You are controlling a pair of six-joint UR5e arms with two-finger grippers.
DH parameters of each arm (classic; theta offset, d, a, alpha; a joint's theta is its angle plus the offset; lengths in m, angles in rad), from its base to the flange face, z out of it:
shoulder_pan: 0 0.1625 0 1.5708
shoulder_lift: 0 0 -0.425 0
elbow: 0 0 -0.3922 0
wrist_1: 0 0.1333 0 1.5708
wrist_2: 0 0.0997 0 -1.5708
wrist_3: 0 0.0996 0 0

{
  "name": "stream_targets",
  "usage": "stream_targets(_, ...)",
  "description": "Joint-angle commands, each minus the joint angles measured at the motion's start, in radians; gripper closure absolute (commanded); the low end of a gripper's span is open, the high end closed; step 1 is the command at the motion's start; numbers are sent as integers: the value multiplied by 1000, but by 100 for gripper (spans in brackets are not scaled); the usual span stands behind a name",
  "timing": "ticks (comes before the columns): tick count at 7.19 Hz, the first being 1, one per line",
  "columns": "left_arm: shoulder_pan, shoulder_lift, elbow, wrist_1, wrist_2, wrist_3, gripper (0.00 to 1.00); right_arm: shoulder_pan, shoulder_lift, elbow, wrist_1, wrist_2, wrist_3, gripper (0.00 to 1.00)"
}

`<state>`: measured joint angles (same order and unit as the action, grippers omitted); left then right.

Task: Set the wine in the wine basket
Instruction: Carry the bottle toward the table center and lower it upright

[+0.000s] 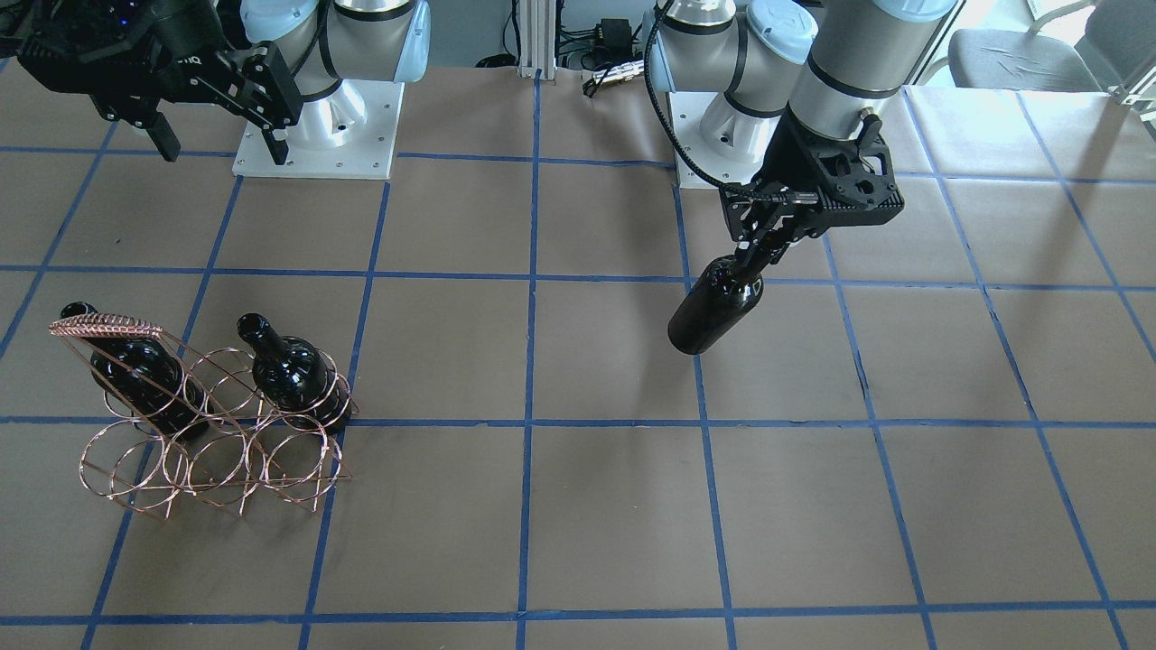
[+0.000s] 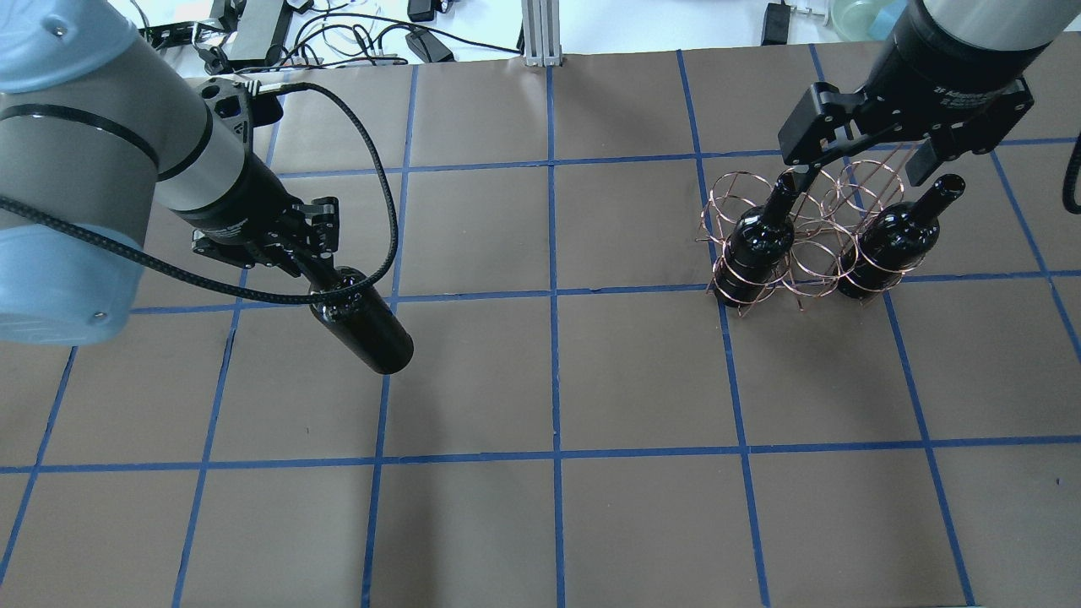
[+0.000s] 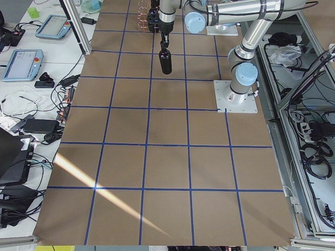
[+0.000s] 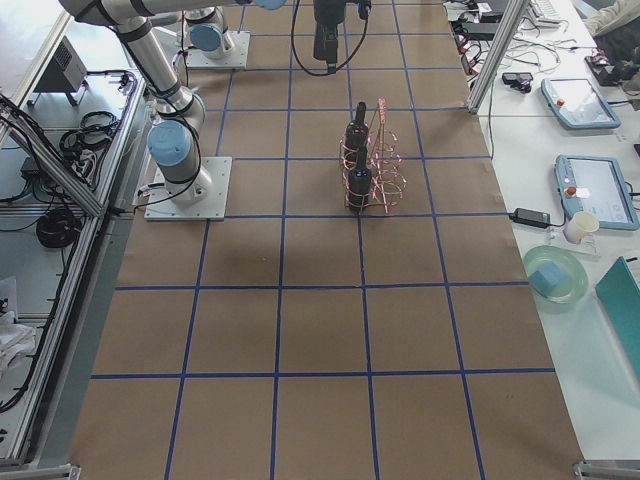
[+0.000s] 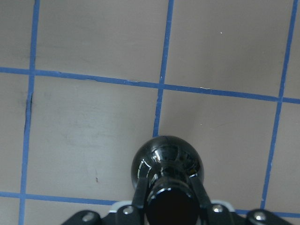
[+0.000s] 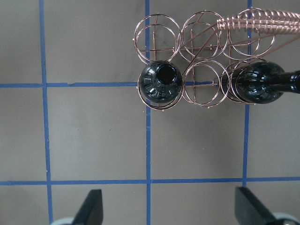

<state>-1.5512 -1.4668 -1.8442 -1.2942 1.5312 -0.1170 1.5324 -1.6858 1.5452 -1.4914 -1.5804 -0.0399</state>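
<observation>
In the overhead view, far to the left of the wine basket, the left gripper pinches the narrow neck of the wine between its 2 fingers. The glossy black bottle hangs base down from that grip, lifted off the brown table with its blue tape grid. The left wrist view looks straight down the neck: a finger presses each side of it, and the rounded shoulders bulge below them. The wine is well apart from the basket, with open table between them.

The basket stands on the table, a copper wire rack of 2 rows of 3 rings, with a coil-wrapped handle bar across its top. 2 look-alike bottles stand neck up in it, in the end rings of the row on the robot's side: one at the basket's left end, the other at its right end.

Above the basket hangs the right gripper, its jaws spread wide and holding nothing. Its fingers are clear of the bottles and the wire.
</observation>
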Motion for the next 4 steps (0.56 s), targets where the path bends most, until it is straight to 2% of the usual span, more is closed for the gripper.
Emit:
stream_targets(1,-16,-47,-3,105,18,-24,100,0,0,1,-3,2,0,0)
stream_targets(2,-36,-58,-6,105,30,-24,100,0,0,3,-1,2,0,0)
stream_targets(4,-72,-95,0,134,113,-29,100,0,0,6,-3,3,0,0)
